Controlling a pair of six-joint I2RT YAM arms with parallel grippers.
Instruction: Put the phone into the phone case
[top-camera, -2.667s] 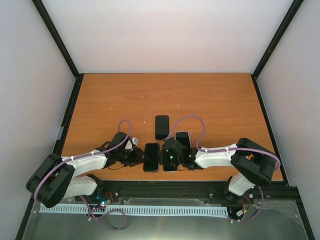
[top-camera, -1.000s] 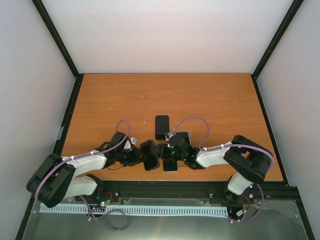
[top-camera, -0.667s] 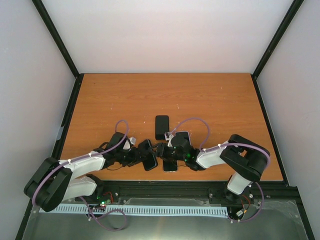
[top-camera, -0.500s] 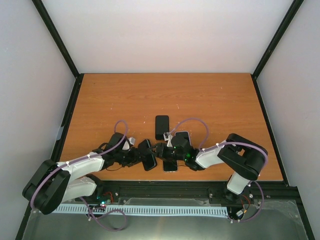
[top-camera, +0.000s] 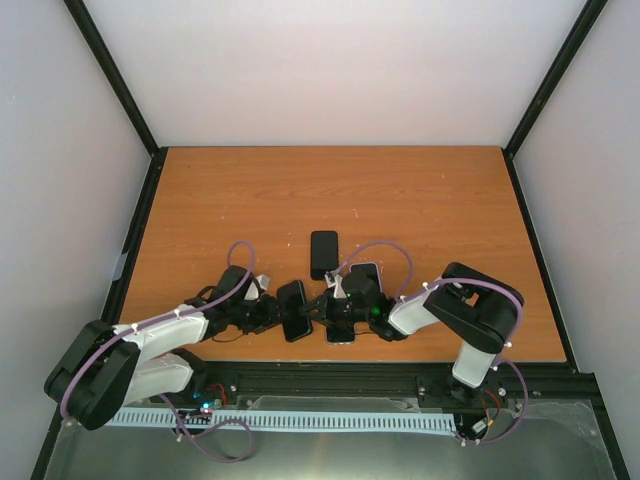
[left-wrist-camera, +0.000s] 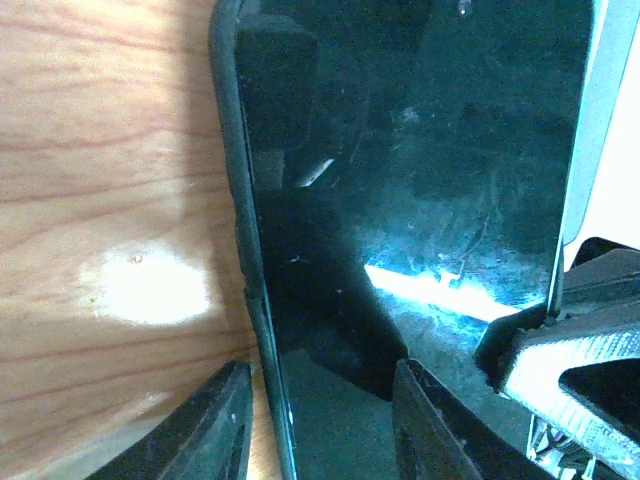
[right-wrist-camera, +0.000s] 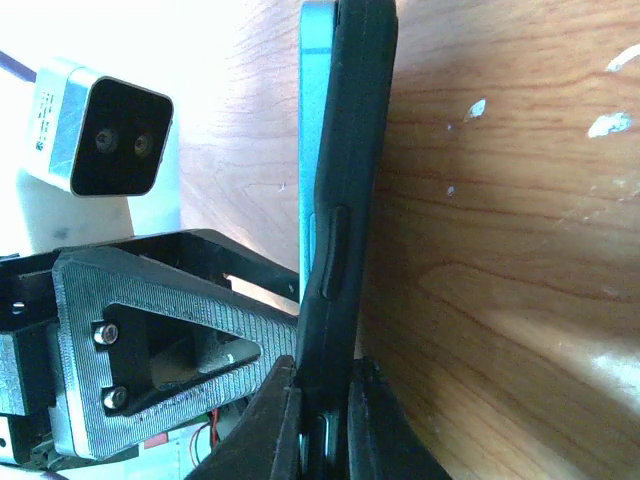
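I see the phone (top-camera: 293, 310) near the front of the table (top-camera: 300, 190), between my two arms. It is tipped up on one long side, not lying flat.

My right gripper (top-camera: 322, 306) is closed on the phone. In the right wrist view its fingers (right-wrist-camera: 275, 420) pinch the phone's thin edge from both sides. From there I see a pale blue strip pressed against a dark case (right-wrist-camera: 362, 150) with a small button bump on its side. I cannot tell if the phone is all the way in the case.

My left gripper (top-camera: 272, 313) is at the other side of the phone. In the left wrist view one finger (left-wrist-camera: 225, 425) is over the wood just beside the phone's dark rim. The other finger is over the shiny black screen. This hand is not squeezing the phone, only sitting around its edge.

A back slab (top-camera: 324, 254), flat and dark, lies farther away on the table. A near slab (top-camera: 340, 333) lies under my right arm.
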